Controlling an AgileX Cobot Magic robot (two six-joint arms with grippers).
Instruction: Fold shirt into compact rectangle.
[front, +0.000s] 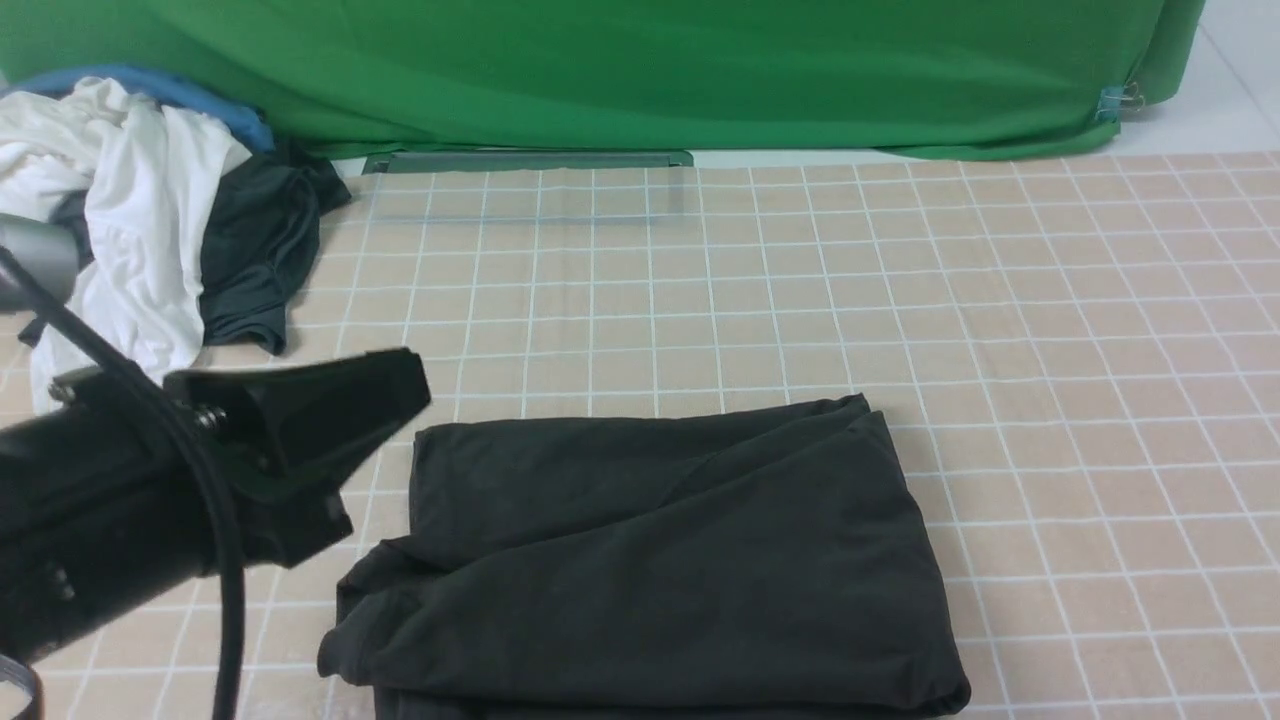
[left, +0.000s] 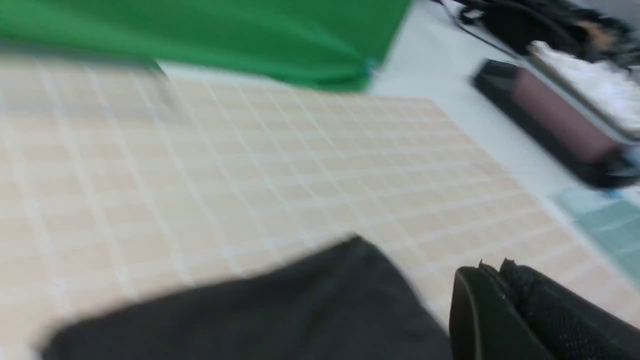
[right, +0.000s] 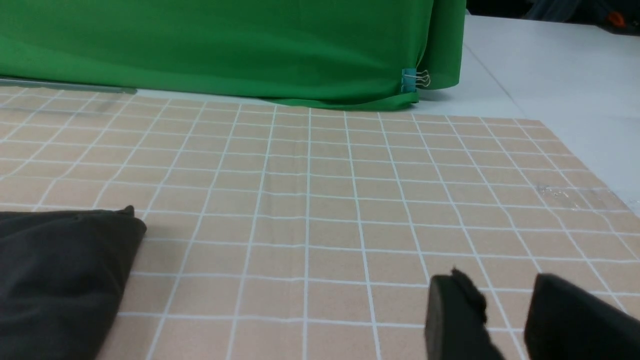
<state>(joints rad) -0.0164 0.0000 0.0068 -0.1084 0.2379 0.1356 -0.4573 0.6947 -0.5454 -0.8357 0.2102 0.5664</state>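
On the checked mat (front: 1000, 330) lies the black shirt (front: 660, 560), folded into a rough rectangle. Left of the shirt hovers the left gripper (front: 400, 385), pinched together and empty. Right of it, the right gripper (right: 505, 300) stands partly parted, holding nothing.

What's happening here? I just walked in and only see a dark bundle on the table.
A two-armed robot is folding a black shirt, which now lies as a rough rectangle on the checked table. The left hand is shut, holds nothing, and hangs beside the shirt's left edge. The right hand is open, off to the shirt's right. A pile of other clothes sits at the far left.
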